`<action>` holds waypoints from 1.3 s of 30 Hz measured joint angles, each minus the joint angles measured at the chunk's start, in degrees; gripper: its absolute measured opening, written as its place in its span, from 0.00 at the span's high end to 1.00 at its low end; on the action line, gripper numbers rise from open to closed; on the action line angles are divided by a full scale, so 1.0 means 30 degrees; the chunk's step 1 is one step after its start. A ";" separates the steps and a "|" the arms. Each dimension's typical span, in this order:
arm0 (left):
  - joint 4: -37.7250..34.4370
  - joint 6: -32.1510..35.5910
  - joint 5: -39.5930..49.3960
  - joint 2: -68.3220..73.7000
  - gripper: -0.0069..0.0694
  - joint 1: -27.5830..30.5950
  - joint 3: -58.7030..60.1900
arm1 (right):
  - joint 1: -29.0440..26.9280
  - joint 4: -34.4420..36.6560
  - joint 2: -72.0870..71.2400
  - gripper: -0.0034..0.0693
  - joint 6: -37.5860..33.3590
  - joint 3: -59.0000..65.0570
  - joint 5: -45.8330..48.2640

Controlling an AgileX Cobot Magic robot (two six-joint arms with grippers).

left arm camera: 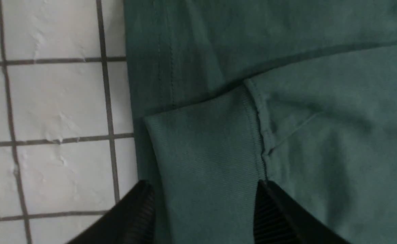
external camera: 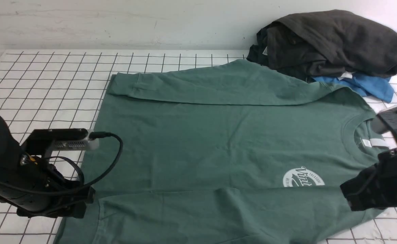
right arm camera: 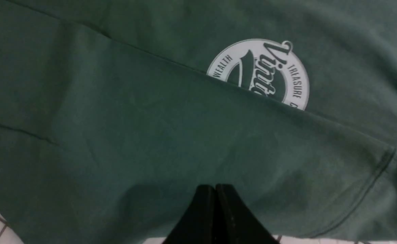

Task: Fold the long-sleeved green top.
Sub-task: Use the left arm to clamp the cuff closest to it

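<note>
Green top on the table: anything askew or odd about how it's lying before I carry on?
Nothing looks spilled or damaged. The near folded-in part of the muted green long-sleeved cotton top is rumpled, and its edge cuts across the white round chest logo, hiding part of it; that may simply be the fold underway.

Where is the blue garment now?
In the front view, the blue garment is at the far right, partly under the dark garment, just beyond the green top.
</note>
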 joint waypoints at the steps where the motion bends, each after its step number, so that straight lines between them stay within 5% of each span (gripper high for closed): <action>1: 0.0112 0.0017 -0.0484 0.0655 0.47 0.0000 0.0000 | 0.0281 0.0000 0.0589 0.97 -0.0116 -0.0004 -0.0349; 12: 0.0770 -0.0164 -0.2204 0.2974 0.90 -0.0198 -0.0292 | 0.0722 0.0208 0.1394 0.97 -0.0509 -0.0225 -0.1263; 22: 0.1194 -0.0267 -0.0084 0.2859 0.84 -0.0804 -0.1567 | 0.0722 0.0290 0.1399 0.97 -0.0569 -0.0225 -0.1326; 28: 0.1876 -0.0361 -0.0025 0.2815 0.53 -0.0804 -0.1588 | 0.0722 0.0351 0.1399 0.97 -0.0572 -0.0225 -0.1326; 31: 0.1876 -0.0361 -0.0025 0.2815 0.48 -0.0804 -0.1588 | 0.0722 0.0400 0.1399 0.97 -0.0572 -0.0225 -0.1326; 37: 0.1876 -0.0361 -0.0043 0.3114 0.69 -0.0876 -0.1588 | 0.0722 0.0926 0.1399 0.97 -0.0588 -0.0225 -0.1347; 39: 0.1868 -0.0361 -0.0025 0.3197 0.85 -0.0993 -0.1669 | 0.0722 0.0943 0.1399 0.97 -0.0588 -0.0225 -0.1347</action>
